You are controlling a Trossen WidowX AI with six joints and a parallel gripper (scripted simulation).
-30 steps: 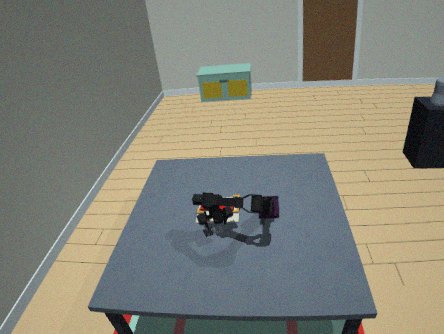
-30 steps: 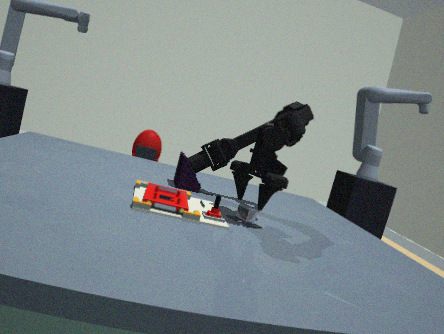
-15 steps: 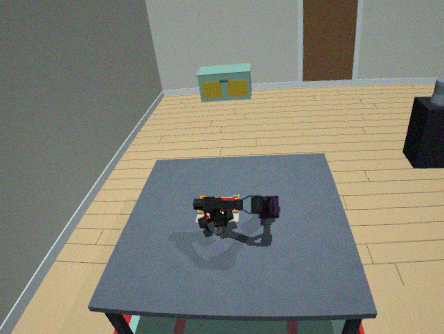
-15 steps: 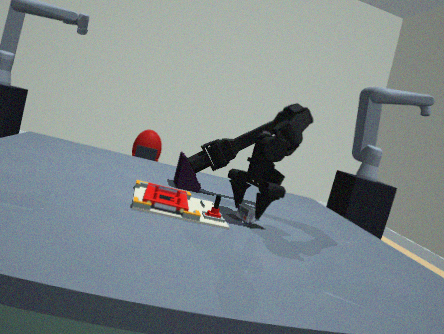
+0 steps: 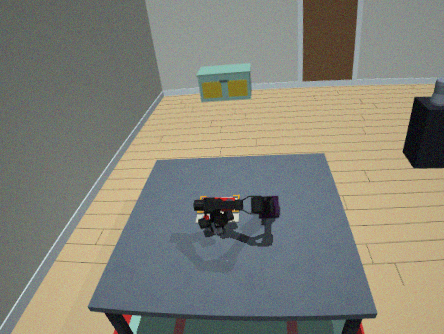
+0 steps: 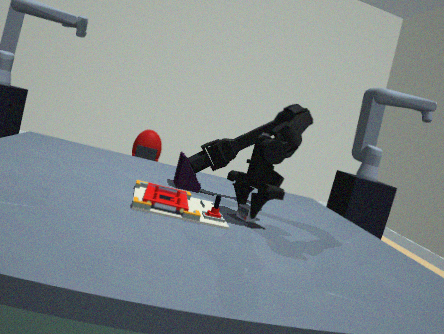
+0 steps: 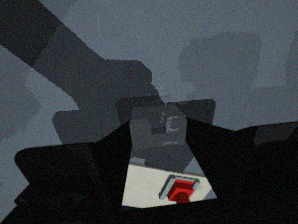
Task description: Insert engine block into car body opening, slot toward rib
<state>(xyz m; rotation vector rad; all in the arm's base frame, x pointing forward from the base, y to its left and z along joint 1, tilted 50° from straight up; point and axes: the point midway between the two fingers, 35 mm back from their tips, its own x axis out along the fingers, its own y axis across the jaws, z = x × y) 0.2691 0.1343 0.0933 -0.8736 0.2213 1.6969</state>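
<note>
The grey engine block (image 6: 245,212) (image 7: 158,136) stands on the table beside the white board (image 6: 222,223) (image 7: 142,187). My gripper (image 6: 247,210) (image 7: 155,122) points down with one finger on each side of the block and is shut on it. The block's dark slot shows in the wrist view. The red car body (image 6: 182,201) lies on the board with its dark opening facing up; the rib inside is too small to make out. In the top view the arm hides the block and most of the body.
A red piece with an upright black stick (image 6: 217,202) (image 7: 181,191) stands on the board's end, between the car body and my gripper. Yellow corner pieces (image 6: 191,214) surround the car body. The arm's purple base (image 6: 185,175) (image 5: 274,206) stands behind the board.
</note>
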